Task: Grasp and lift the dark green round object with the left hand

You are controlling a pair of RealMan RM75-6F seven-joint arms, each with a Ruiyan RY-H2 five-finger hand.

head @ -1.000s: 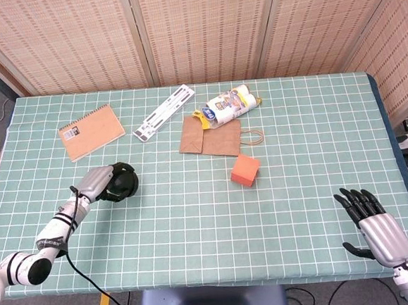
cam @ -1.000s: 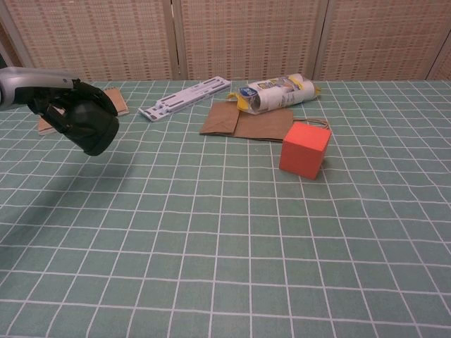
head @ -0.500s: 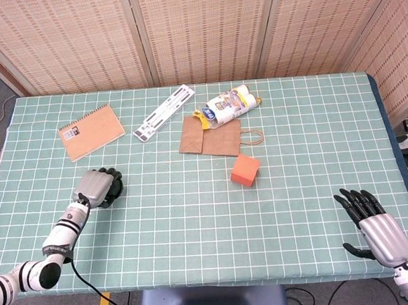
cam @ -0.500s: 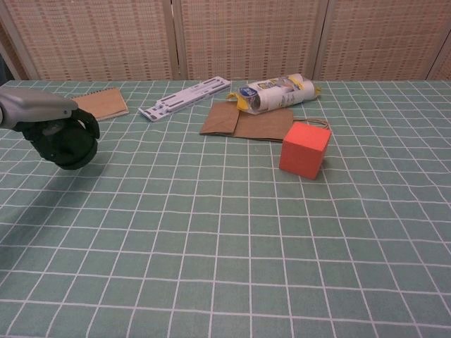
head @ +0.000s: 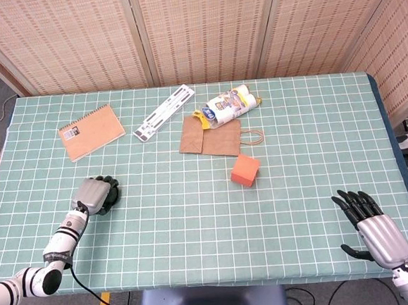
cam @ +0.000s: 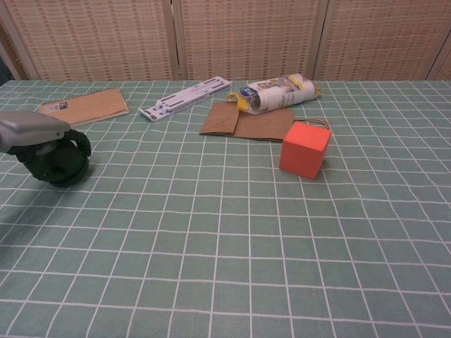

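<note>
The dark green round object (head: 112, 196) (cam: 58, 163) is down at the tablecloth on the left side of the table. My left hand (head: 93, 194) (cam: 29, 127) lies over its top, and the black fingers (cam: 79, 143) curl around its sides, gripping it. Whether the object rests on the cloth or hangs just above it is not clear. My right hand (head: 374, 225) shows only in the head view, at the front right corner, with its fingers spread and nothing in it.
An orange cube (head: 246, 170) (cam: 305, 149) stands mid-table. Behind it lie a brown paper bag (head: 210, 136), a white and yellow packet (head: 230, 105), a white strip (head: 163, 112) and a spiral notebook (head: 91, 132). The table's front edge runs some way from the left hand.
My left hand has come down with the green object from a raised position to the level of the cloth, moving left and nearer to me. The right hand barely moved.
</note>
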